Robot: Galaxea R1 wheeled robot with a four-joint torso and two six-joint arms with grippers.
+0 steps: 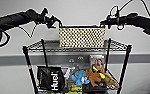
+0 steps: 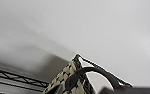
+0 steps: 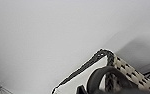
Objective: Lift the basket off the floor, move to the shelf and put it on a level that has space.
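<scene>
Two grippers seen at basket (image 1: 82, 37) ends: left gripper (image 1: 56, 22) at left handle (image 2: 96, 72), right gripper (image 1: 104, 23) at right handle (image 3: 103, 75). Finger state of either cannot be told. Basket positioned upright over top tier (image 1: 118, 46) of shelf (image 1: 27, 57), bottom level with wire grid. Toys (image 1: 91, 75) and black bag (image 1: 51, 78) stored on tier below basket.

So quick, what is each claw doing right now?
Left gripper: at the basket's left end; fingers cannot be told.
Right gripper: at its right end; cannot be told.

Both arms raised, left end effector (image 1: 56, 22) and right end effector (image 1: 104, 23) facing inward.
</scene>
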